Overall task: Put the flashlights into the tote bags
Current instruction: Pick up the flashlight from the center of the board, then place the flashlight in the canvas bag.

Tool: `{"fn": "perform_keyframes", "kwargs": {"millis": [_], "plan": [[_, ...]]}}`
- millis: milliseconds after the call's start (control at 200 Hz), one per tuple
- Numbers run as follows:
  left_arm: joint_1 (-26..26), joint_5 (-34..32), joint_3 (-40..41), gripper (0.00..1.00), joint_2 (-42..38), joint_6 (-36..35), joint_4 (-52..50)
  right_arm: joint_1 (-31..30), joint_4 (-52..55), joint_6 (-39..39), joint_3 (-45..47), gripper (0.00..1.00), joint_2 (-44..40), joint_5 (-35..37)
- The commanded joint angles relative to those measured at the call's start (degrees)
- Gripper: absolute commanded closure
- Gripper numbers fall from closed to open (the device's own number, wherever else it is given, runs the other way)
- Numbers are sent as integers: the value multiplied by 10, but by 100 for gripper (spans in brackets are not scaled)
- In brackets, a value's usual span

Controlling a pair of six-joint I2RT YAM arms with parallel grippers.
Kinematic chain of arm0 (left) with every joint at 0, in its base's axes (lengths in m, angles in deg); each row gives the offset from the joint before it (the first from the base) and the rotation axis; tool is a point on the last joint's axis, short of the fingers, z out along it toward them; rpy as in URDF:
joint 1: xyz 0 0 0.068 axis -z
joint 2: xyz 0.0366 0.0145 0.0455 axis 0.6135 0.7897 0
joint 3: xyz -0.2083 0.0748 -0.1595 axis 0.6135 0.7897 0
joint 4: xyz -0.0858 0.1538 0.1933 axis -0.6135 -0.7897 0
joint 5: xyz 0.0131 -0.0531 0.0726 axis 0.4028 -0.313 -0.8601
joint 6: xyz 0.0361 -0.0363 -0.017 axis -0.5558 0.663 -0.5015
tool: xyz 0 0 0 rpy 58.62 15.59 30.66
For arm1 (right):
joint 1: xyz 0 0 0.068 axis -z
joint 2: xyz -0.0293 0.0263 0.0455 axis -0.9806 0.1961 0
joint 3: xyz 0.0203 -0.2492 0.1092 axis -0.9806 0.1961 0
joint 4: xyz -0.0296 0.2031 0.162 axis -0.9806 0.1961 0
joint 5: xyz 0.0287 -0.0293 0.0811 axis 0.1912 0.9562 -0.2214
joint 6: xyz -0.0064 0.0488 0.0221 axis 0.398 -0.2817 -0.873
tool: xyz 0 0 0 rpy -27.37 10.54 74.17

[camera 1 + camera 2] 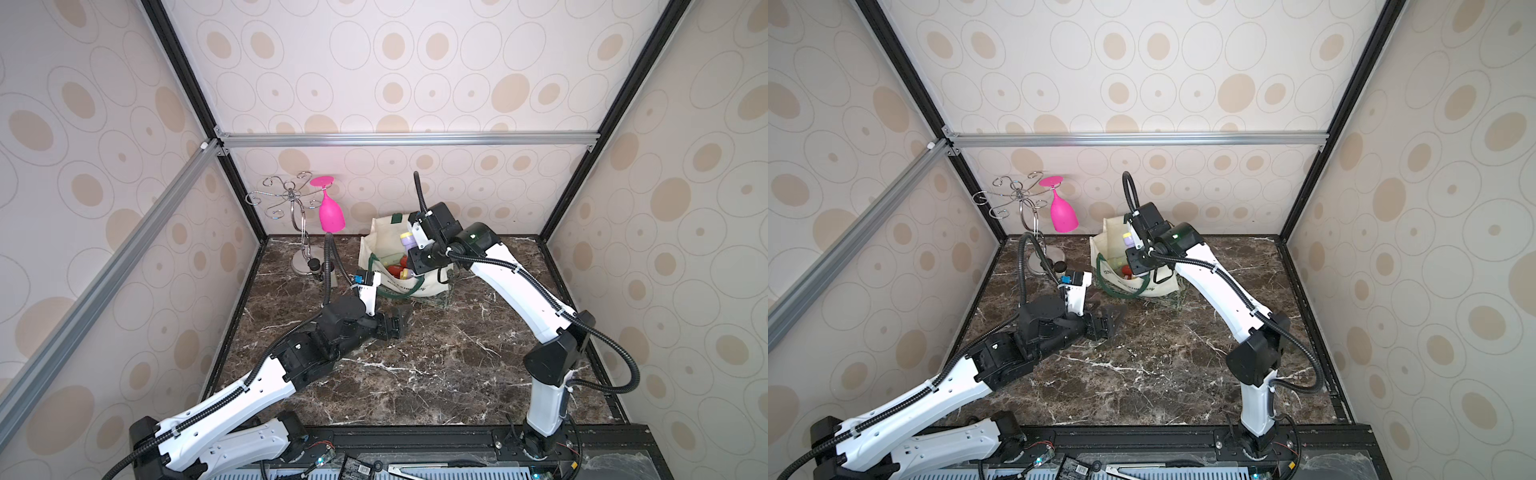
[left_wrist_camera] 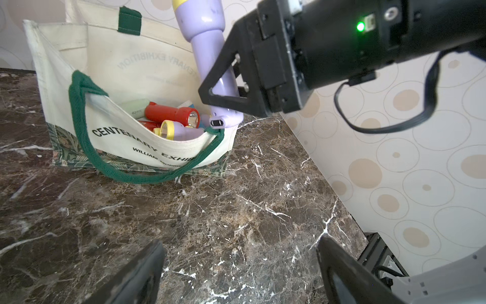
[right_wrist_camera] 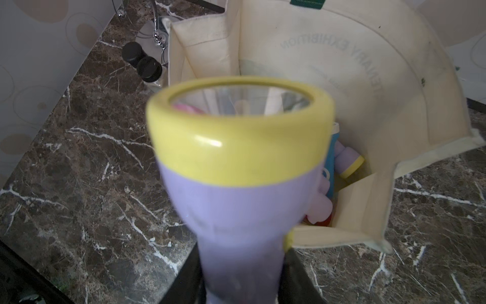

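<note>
Right gripper (image 2: 226,88) clamped on lilac flashlight (image 2: 203,34), head up, tail at the rim of the open tote bag (image 2: 118,58), near worktop (image 1: 436,365) far edge. Red flashlight (image 2: 168,113) and second lilac flashlight (image 2: 181,131) lie inside. Left gripper (image 1: 397,321) jaws apart, empty, mid-worktop.

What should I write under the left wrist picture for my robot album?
The right gripper holds a lilac flashlight head-up above the cream tote bag with a red flashlight inside.

The lilac flashlight (image 3: 236,208) is formed of smooth, glossy plastic. The tote bag (image 2: 113,60) is sewn from matt canvas. Under the bag, a polished, marble-look tabletop (image 2: 210,215) is seen.
</note>
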State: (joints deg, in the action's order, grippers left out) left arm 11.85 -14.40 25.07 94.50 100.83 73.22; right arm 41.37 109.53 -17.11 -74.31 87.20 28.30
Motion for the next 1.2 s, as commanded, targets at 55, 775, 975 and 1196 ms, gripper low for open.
{"fn": "perform_keyframes", "kwargs": {"millis": [55,775,975,1196], "plan": [[-17,27,-45,9,27,-28,6,22,7,17,-77,100,57,-26],[-123,75,-121,6,130,-52,14,59,-12,33,-192,100,224,-9],[-134,81,-122,7,141,-43,28,65,-20,33,-207,100,255,-11],[-146,84,-111,7,127,-35,30,70,-15,38,-239,91,298,-4]]}}
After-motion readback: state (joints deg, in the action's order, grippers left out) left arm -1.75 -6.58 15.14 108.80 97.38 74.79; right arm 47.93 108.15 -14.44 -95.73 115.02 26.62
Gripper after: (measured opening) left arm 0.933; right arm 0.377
